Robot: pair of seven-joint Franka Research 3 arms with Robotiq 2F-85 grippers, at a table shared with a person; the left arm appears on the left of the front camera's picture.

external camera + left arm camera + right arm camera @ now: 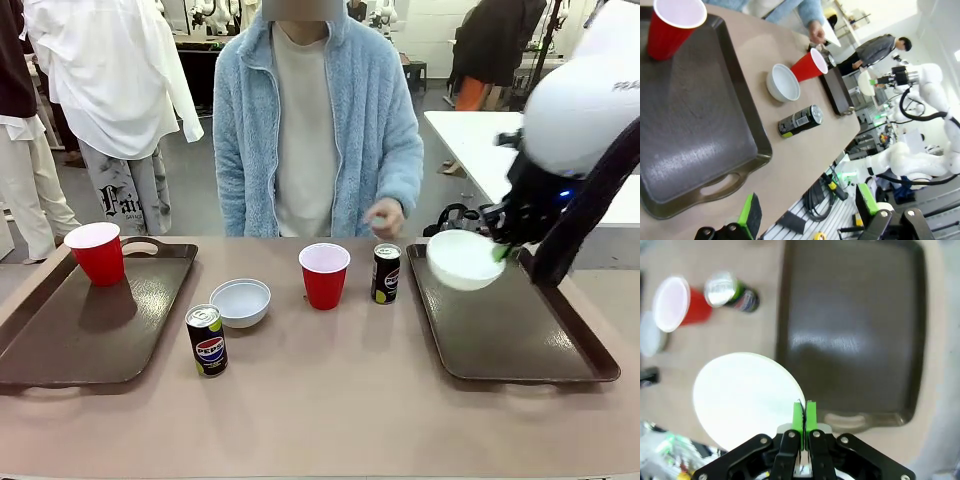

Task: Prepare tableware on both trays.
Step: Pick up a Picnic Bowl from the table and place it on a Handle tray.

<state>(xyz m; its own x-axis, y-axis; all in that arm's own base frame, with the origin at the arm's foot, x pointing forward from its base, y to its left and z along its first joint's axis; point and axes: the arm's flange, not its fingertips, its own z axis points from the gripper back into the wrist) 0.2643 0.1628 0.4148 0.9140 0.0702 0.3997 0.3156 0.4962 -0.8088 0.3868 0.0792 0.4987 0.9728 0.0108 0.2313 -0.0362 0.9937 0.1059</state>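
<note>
1. The table (320, 420) is the biggest thing here. A person in a pale blue fleece stands at its far side.
2. Two brown trays lie on it, well apart: the left tray (60, 340) and the right tray (520, 340).
3. My left pincer (807, 210) hangs wide open with nothing in it. The left tray's handle end is just ahead of it.
4. My right pincer (804, 412) is pinched tight on the rim of a white bowl (745, 395). I hold it in the air at the far inner edge of the right tray.
5. The second bowl (240, 302) sits on bare table, near the left tray.
6. One red cup (96, 253) stands upright in the left tray's far corner. The other red cup (324, 275) stands mid-table.
7. The person's hand (385, 217) hovers just behind a black can (386, 273) that stands beside the mid-table cup.
8. The other can (207, 340) stands just in front of the second bowl.
</note>
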